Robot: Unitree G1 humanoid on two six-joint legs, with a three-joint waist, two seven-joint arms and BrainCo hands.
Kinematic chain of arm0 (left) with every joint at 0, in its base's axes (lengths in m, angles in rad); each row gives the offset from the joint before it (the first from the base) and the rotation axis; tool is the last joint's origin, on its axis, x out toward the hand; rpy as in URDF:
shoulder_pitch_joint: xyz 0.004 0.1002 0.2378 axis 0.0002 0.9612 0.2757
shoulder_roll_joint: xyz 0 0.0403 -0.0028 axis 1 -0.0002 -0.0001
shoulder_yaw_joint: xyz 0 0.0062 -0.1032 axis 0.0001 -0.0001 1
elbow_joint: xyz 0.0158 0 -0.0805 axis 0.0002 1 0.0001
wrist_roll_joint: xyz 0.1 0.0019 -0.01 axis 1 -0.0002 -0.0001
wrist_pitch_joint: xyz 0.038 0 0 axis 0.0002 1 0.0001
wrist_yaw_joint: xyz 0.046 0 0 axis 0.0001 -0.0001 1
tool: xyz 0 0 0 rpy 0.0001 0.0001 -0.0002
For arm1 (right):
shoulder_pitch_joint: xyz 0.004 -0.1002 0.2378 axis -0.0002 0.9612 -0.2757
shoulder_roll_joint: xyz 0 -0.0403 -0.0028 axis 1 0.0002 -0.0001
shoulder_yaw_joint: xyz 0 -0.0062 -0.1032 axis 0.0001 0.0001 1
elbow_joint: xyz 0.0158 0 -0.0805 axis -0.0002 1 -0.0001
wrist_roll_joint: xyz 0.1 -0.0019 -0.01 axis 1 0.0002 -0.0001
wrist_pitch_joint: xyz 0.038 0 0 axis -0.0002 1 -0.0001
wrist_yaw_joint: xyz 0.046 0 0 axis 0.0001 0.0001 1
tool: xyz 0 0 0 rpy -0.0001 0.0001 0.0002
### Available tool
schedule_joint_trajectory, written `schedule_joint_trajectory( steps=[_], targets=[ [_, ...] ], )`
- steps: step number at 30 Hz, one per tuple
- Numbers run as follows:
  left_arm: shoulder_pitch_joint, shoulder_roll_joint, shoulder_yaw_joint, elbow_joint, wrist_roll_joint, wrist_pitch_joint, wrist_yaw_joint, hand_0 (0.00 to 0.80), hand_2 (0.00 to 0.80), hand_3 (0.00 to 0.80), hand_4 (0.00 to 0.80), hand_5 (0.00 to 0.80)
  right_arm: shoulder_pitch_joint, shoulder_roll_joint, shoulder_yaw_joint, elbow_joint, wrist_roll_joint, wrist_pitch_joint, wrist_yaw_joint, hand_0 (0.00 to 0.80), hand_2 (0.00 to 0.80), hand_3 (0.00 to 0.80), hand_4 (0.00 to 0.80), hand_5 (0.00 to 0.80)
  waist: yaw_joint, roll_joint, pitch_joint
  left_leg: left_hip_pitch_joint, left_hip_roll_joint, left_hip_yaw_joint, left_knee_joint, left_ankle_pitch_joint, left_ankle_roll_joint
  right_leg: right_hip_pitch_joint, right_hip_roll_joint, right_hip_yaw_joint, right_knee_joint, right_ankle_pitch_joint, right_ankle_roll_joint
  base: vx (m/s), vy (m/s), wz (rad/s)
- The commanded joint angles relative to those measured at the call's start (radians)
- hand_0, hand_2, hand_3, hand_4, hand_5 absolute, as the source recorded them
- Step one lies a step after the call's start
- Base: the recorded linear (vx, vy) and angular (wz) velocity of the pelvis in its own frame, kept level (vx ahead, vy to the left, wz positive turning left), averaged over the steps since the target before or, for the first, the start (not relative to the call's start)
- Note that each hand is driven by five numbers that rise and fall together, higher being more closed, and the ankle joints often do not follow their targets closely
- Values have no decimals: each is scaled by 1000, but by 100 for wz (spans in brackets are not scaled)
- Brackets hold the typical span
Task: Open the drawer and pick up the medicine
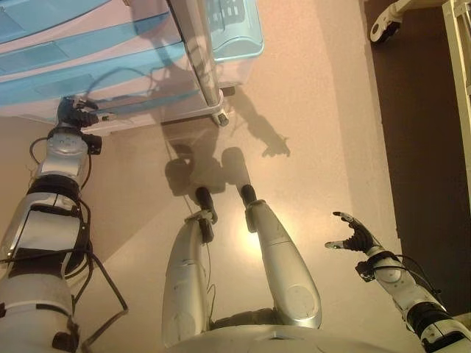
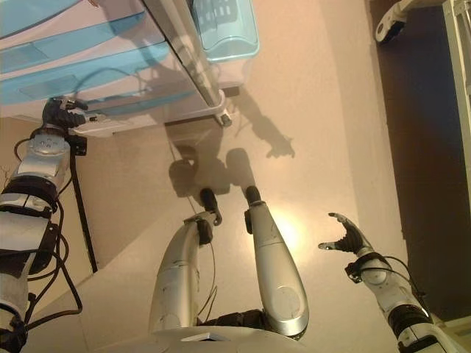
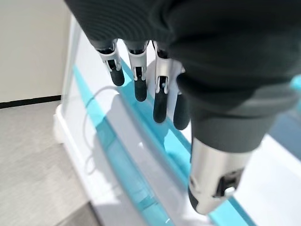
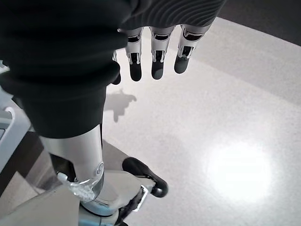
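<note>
A drawer unit point(image 1: 110, 66) of clear plastic with blue-fronted drawers stands at the upper left, all its drawers shut. My left hand point(image 1: 76, 112) is at the front of the lowest drawer. In its wrist view the fingers point(image 3: 160, 89) hang straight just off a blue handle strip point(image 3: 127, 160), curled round nothing. My right hand point(image 1: 355, 235) hovers over the floor at the lower right, open and empty, with relaxed fingers point(image 4: 157, 56). No medicine shows in any view.
A pale blue basket point(image 1: 235, 29) sits beside the unit's right end. The unit stands on small casters point(image 1: 220, 118). At the right lie a dark floor strip point(image 1: 419, 147), a wheeled base point(image 1: 384, 29) and a white frame point(image 1: 460, 66).
</note>
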Motion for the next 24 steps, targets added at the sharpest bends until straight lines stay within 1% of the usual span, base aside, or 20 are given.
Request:
schedule_joint_trajectory(
  steps=[1, 7, 11, 14, 18, 22, 23, 24],
  targets=[
    [-43, 67, 23, -35, -7, -124, 154, 0, 0, 0, 0, 0, 51, 34, 12, 13, 28, -39, -41, 0, 0, 0, 0, 0, -8, -11, -69, 83, -41, 52, -22, -111, 69, -4, 56, 6, -64, 26, -9, 27, -12, 5],
    [-38, 60, 96, -94, -50, -203, 252, 0, 0, 0, 0, 0, 58, 64, 24, 52, 15, -52, -68, 0, 0, 0, 0, 0, 4, -12, -69, 97, -45, 52, -10, -127, 71, 12, 51, 4, -57, 18, -10, 31, -13, 6],
    [-48, 43, 119, -112, -80, -215, 263, 0, 0, 0, 0, 0, 55, 79, 35, 57, 11, -50, -77, 0, 0, 0, 0, 0, 9, -15, -69, 102, -52, 46, -11, -133, 74, 15, 54, 5, -58, 17, -8, 12, -10, 9],
    [-61, 35, 109, -111, -76, -210, 251, 0, 0, 0, 0, 0, 48, 83, 42, 51, 8, -43, -77, 0, 0, 0, 0, 0, 10, -15, -68, 108, -56, 44, -18, -132, 75, 17, 57, 7, -61, 20, -6, -1, 0, 1],
    [-48, 26, 92, -117, -97, -212, 184, 0, 0, 0, 0, 0, 47, 84, 42, 36, 6, -43, -70, 0, 0, 0, 0, 0, 10, -12, -67, 123, -60, 46, -35, -130, 74, 31, 57, 10, -70, 21, -1, -18, -13, 1],
    [43, 6, 100, -186, -216, -238, 22, 0, 0, 0, 0, 0, 58, 93, 20, 17, 1, -46, -55, 0, 0, 0, 0, 0, 19, -2, -68, 159, -63, 46, -58, -128, 73, 64, 49, 8, -80, 19, 8, -48, -73, 1],
    [97, -11, 121, -218, -263, -249, -39, 0, 0, 0, 0, 0, 64, 98, 8, 13, -3, -50, -47, 0, 0, 0, 0, 0, 25, 1, -70, 166, -64, 53, -75, -98, 75, 75, 42, 0, -100, 47, 5, -86, -105, 0],
    [138, -21, 133, -240, -292, -256, -83, 0, 0, 0, 0, 0, 69, 102, 0, 12, -5, -52, -45, 0, 0, 0, 0, 0, 29, 6, -72, 178, -67, 49, -81, -97, 73, 88, 39, -3, -105, 46, 7, -72, -130, 5]
  ],
)
